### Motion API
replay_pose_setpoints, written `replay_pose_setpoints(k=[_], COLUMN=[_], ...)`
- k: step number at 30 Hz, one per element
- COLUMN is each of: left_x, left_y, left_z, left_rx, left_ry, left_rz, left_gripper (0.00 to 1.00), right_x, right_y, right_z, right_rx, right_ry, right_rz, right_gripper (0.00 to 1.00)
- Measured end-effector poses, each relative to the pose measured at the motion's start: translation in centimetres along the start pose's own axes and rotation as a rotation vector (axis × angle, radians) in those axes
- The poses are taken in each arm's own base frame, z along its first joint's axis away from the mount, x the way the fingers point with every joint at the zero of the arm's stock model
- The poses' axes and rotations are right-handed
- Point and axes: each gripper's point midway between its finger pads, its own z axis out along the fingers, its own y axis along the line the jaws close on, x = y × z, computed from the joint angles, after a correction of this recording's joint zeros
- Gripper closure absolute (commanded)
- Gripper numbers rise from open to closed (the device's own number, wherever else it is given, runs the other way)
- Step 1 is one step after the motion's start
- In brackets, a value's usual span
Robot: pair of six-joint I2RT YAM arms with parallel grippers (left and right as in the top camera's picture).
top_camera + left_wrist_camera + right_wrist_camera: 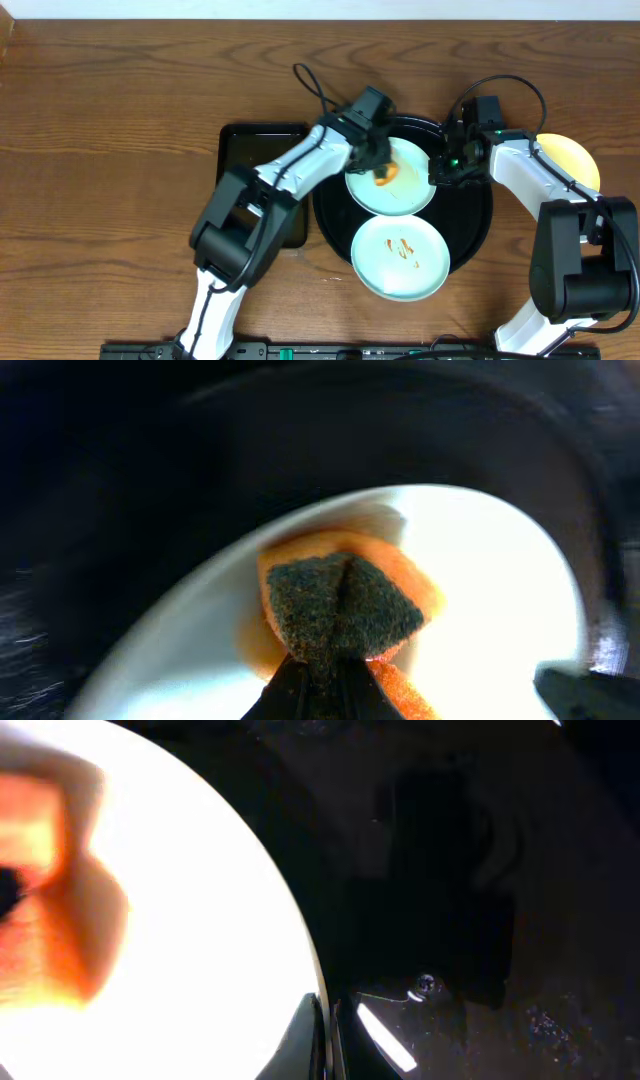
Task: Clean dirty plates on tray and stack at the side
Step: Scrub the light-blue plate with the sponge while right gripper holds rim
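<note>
The left claw (385, 172) is clamped on a sponge (345, 605), orange with a dark scouring face, and presses it onto the far plate (408, 198), the pale mint one at the back of the round tray (472, 215). In the left wrist view an orange smear shows on the plate around and under the sponge. The right claw (440, 172) has its tips together right at that plate's right rim, opposite the sponge (whether it pinches the rim or only butts against it, I cannot tell). The relation that matters is this: the sponge sits on the plate's left part, so the bare face of the plate runs from the left claw toward the right claw, and I judge a wiping stroke would travel that way, into the steadying side. The near plate (385, 272), also mint, has brown squiggles of sauce on it and lies on the tray's front, overhanging the rim toward the robot, just beside the far plate. A yellow plate (572, 158) rests off the tray on the tabletop (120, 150) to the right, partly hidden by the right arm; what shows of it looks clean. The right arm is the nearer one to it. A small rectangular tray (250, 150) lies left of the round one.
</note>
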Motion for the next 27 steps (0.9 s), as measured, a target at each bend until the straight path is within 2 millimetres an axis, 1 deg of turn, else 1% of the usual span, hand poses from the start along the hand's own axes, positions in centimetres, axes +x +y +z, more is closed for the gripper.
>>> replay_pose_setpoints(k=[2,4,6,7,9,12,14,15,16,18,20,22,27], left_x=[0.5,1.6,2.6,3.3,3.6,3.0,1.8,1.5,1.0,1.0,1.3,2.2,5.4], left_y=[0.8,1.0,0.5,0.0,-0.8,-2.6,-4.5,-5.1,-6.0,-6.5,-7.0,-7.4,-8.9], left_z=[-0.6,-1.1,-1.5,-1.9,-2.4,-3.6,-5.2,-5.9,-7.0,-7.5,-7.5,-6.9,-4.9], left_rx=[-0.02,-0.011,0.024,0.062,0.105,0.187,0.252,0.271,0.301,0.316,0.322,0.32,0.294], left_ry=[0.034,0.092,0.143,0.174,0.184,0.146,0.081,0.059,0.028,0.02,0.024,0.045,0.107], left_rz=[0.009,0.046,0.105,0.156,0.209,0.292,0.348,0.359,0.369,0.363,0.351,0.337,0.312], left_gripper=[0.93,0.92,0.92,0.92,0.93,0.92,0.93,0.93,0.93,0.93,0.93,0.93,0.93], right_x=[0.0,0.0,0.2,0.2,0.2,0.2,0.2,0.2,0.2,0.2,0.2,0.2,0.3], right_y=[0.0,-0.1,-0.2,-0.2,-0.2,-0.2,-0.3,-0.3,-0.3,-0.3,-0.3,-0.3,-0.3], right_z=[0.0,0.0,0.0,0.0,0.0,0.0,0.0,0.0,0.0,0.0,0.0,0.0,0.0], right_rx=[0.0,0.003,0.008,0.009,0.01,0.013,0.014,0.014,0.014,0.014,0.014,0.014,0.015], right_ry=[0.0,0.001,0.006,0.006,0.007,0.009,0.009,0.009,0.009,0.009,0.009,0.009,0.01], right_rz=[0.0,0.0,0.001,0.002,0.002,0.003,0.003,0.003,0.003,0.003,0.003,0.003,0.003], right_gripper=[0.99,0.99,0.99,0.99,0.99,0.99,0.99,0.99,0.99,0.99,0.99,0.99,0.99])
